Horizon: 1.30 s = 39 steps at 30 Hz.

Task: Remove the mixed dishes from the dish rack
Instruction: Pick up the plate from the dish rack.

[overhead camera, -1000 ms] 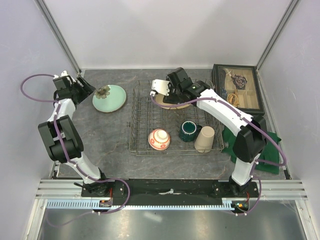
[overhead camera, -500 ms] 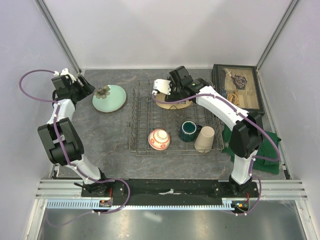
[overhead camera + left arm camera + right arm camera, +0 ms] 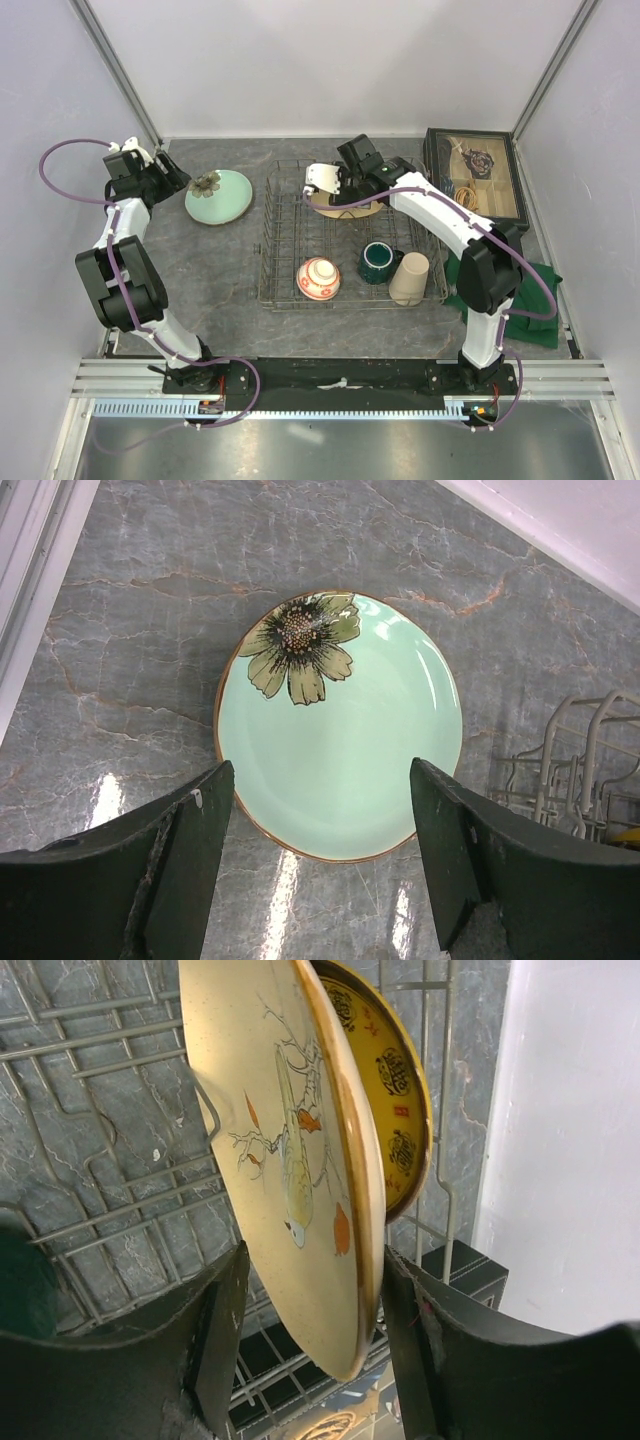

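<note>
The right gripper (image 3: 315, 1260) straddles the rim of a cream plate (image 3: 290, 1160) painted with a bird and orange leaves, one jaw on each face. Whether the jaws press it I cannot tell. The plate stands on edge in the wire dish rack (image 3: 275, 240), with a yellow plate (image 3: 395, 1080) with a medallion-patterned rim just behind. The left gripper (image 3: 322, 770) hangs with jaws apart above the pale green flower-painted plate (image 3: 350, 710), which lies flat on the marble table (image 3: 120, 630).
</note>
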Available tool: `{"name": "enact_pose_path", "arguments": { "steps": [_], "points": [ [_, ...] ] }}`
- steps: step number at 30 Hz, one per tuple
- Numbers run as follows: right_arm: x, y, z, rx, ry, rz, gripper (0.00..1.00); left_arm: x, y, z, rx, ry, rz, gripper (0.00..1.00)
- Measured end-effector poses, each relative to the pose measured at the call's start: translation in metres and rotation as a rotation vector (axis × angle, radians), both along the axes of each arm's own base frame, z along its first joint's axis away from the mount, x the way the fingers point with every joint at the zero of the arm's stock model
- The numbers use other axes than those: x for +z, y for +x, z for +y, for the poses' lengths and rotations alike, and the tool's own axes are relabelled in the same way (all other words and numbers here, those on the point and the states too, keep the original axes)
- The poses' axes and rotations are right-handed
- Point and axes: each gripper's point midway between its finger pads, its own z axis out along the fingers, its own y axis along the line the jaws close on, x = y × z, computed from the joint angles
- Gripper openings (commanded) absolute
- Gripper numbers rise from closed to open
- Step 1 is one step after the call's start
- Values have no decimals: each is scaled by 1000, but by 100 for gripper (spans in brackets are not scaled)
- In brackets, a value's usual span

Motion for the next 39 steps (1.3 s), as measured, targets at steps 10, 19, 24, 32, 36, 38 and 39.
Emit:
{"name": "enact_pose_path", "arguments": {
  "steps": [10,19,24,32,36,38,39],
  "points": [
    [-20,2,2,14,-13,42,54,0,0,0,-5,5,1,78],
    [-33,0,1,20,-30,77,41,1,-1,0,-9,12,-2,78],
    [-33,2,-1,12,-32,75,33,2,-1,-3,-21,4,-5,78],
    [-31,5,-3,8,-33,66,21,2,-1,-4,-31,3,-7,78],
    [-30,5,-4,14,-40,63,17,2,-1,-3,-40,18,-8,78],
    [-30,5,-5,17,-48,63,13,2,-1,-3,-45,27,-8,78],
    [-30,5,-6,18,-53,63,13,1,-1,-3,-48,32,-8,78]
  ]
}}
